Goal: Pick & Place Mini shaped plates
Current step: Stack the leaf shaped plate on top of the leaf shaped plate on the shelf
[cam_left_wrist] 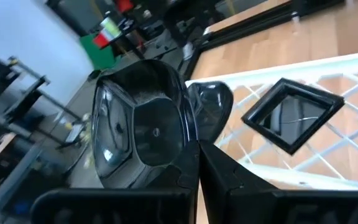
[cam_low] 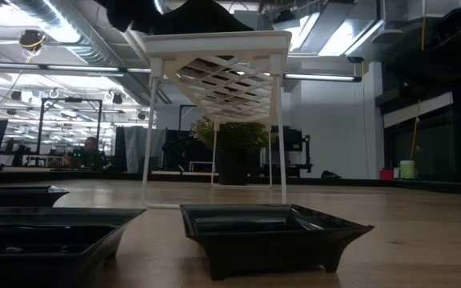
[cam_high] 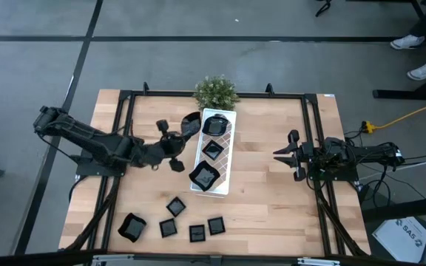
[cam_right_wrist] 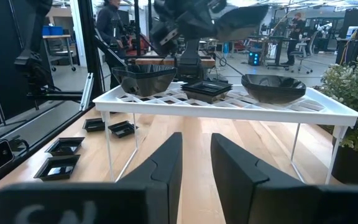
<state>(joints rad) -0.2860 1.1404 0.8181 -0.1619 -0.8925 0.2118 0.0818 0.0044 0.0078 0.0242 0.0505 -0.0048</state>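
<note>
The pale wooden bench (cam_high: 272,185) carried a long white rectangular tray with a diamond lattice top (cam_high: 214,151), raised on thin legs at the middle of the far half, with a small green potted plant (cam_high: 215,91) at its far end. Three glossy black dishes sat on the tray; five more mini shaped plates (cam_high: 171,222) lay loose near the bench's near edge.

The left end effector (cam_high: 174,142) hung just beside the tray's left rim, its fingers closed tight on the rim of a glossy black rounded dish (cam_left_wrist: 140,134). The right end effector (cam_high: 288,154) waited well apart, toward the right edge, part open and holding nothing.

The dishes looked light, rigid and slick, probably brittle if dropped. A pinch across the thin rim seemed the only sensible hold, since the bowls offered no other edge.

The left wrist view showed the pinch on the dish's rim, and a square black dish (cam_left_wrist: 291,115) sitting in the lattice, which the high view also showed plainly. The low view showed the loose square dishes' small feet (cam_low: 272,237).
</note>
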